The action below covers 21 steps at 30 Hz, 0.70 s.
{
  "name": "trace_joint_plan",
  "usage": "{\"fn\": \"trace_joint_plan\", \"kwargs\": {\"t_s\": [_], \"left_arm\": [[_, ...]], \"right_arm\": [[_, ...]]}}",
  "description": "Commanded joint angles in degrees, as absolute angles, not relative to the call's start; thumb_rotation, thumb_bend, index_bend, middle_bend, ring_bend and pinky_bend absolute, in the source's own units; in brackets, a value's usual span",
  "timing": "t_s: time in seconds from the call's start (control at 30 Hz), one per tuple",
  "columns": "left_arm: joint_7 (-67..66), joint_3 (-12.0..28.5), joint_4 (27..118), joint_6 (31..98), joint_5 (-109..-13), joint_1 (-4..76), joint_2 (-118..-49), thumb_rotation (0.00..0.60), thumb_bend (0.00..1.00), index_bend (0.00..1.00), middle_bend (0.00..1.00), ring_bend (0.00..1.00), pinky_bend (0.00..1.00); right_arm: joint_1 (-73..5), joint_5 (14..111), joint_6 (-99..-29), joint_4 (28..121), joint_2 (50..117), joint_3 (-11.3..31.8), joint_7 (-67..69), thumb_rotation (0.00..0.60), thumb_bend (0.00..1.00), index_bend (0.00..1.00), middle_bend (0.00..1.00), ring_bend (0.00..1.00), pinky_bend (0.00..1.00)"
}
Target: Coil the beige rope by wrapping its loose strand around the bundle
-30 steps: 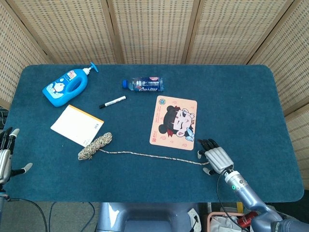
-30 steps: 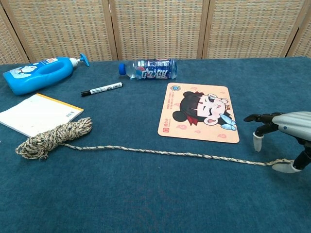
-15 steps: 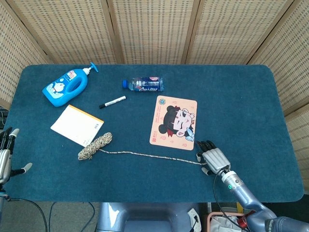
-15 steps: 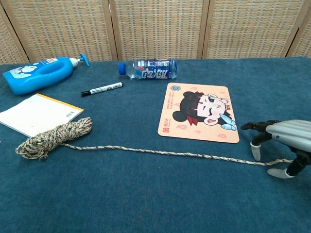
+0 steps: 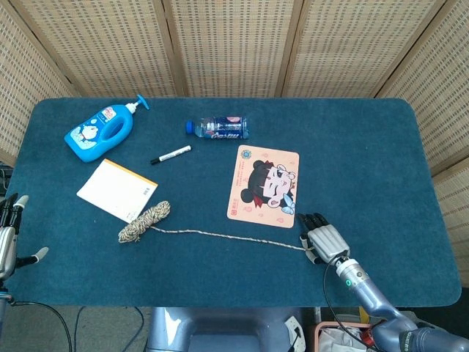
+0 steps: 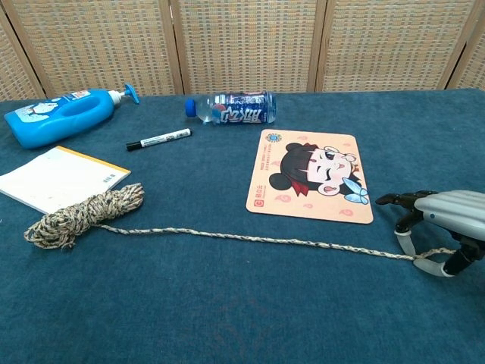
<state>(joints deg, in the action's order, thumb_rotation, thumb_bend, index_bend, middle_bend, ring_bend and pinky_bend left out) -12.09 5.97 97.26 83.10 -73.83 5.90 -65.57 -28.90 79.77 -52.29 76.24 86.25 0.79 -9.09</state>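
Observation:
The beige rope's bundle [image 5: 144,221] [image 6: 83,215] lies at the table's front left, beside the notepad. Its loose strand [image 5: 227,237] [image 6: 258,240] runs straight to the right along the cloth. My right hand [image 5: 322,238] [image 6: 438,221] is over the strand's far end, palm down. Its thumb and a finger pinch the strand there, low on the cloth, with the tip of the rope hidden under the palm. My left hand [image 5: 7,236] hangs off the table's left edge, fingers apart and holding nothing; only the head view shows it.
A white notepad [image 5: 117,190] touches the bundle's far side. A cartoon mouse pad [image 5: 264,186] lies just beyond the right hand. Further back are a black marker [image 5: 171,155], a lying water bottle [image 5: 218,128] and a blue pump bottle [image 5: 99,132].
The right hand has slid slightly left and dropped onto the strand's end. Its finger and thumb have drawn together around the rope. The bundle and left hand have not moved.

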Motion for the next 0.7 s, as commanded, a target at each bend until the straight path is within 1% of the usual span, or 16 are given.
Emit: {"fn": "trace_joint_plan", "kwargs": {"t_s": [0.03, 0.13, 0.4, 0.7], "left_arm": [[-12.1, 6.0, 97.2, 83.1, -73.8, 5.9, -65.6, 0.6, 0.0, 0.0, 0.0, 0.0, 0.0], [-12.1, 6.0, 97.2, 83.1, -73.8, 5.9, -65.6, 0.6, 0.0, 0.0, 0.0, 0.0, 0.0], [-12.3, 5.9, 97.0, 83.1, -73.8, 5.9, -65.7, 0.6, 0.0, 0.0, 0.0, 0.0, 0.0], [-13.6, 5.2, 96.3, 81.7, -74.3, 6.7, -67.0, 0.6, 0.0, 0.0, 0.0, 0.0, 0.0]], "right_arm": [[-28.9, 79.9, -52.4, 76.0, 86.4, 0.7, -8.9, 0.6, 0.4, 0.57, 0.0, 0.0, 0.0], [-29.0, 79.9, -52.5, 75.7, 86.6, 0.7, -8.6, 0.6, 0.41, 0.58, 0.0, 0.0, 0.0], [-28.7, 81.3, -54.3, 75.1, 87.0, 0.5, -6.3, 0.6, 0.44, 0.67, 0.0, 0.0, 0.0], [-27.7, 83.9, -57.8, 75.4, 86.1, -0.2, -4.9, 0.6, 0.47, 0.7, 0.0, 0.0, 0.0]]}}
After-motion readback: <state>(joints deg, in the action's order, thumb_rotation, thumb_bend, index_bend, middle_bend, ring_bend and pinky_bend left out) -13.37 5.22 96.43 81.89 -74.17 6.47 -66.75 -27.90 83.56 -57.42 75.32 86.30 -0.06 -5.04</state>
